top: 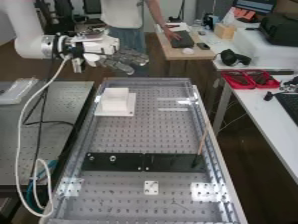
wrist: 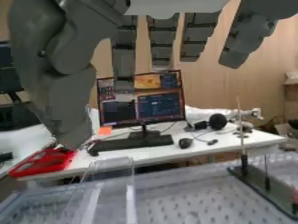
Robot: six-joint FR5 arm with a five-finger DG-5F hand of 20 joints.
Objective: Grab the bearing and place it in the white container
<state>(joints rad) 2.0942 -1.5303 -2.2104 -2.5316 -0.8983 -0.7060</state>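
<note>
Locate the bearing before the open hand (top: 135, 59) goes in

The hand is spread wide, fingers straight, with nothing in its grasp, above the far end of the bench (top: 156, 137). The white container (top: 116, 99) sits at the far left of the bench on a white plate (top: 126, 111). On the black bar (top: 174, 161), at the left end, are the smaller nut (top: 91, 158) and, just right of it, the larger nut (top: 113, 158). Where the bearing is, I cannot tell; it may already be inside the container.

The first job, I judge, is a look into the container. If the bearing is there, leave it and keep the hand back. If not, find it before reaching: neither nut should be taken for it. Any pinch should come from straight above, slim enough to spare both nuts and the thin rod (top: 202, 141) towards the right. Release low, inside the container's walls, without nudging it.
</note>
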